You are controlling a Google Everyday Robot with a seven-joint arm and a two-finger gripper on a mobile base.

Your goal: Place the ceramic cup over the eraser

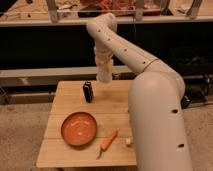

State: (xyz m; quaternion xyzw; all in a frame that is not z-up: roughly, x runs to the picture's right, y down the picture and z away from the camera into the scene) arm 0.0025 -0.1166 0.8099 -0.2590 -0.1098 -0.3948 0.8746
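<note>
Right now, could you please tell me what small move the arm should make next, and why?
Probably carry the gripper sideways until the ceramic cup it holds hangs over the eraser; the cup is now beside the upright eraser, not above it, so lowering would miss.

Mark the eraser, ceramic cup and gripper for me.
eraser (88, 92): camera view, middle of the black block's front face.
ceramic cup (104, 75): camera view, middle of its cream side wall.
gripper (104, 63): camera view, at the cup's top, up and right of the eraser.

Arm (150, 100) hides table's (67, 92) right (gripper (103, 64) atop ceramic cup (104, 75))
</note>
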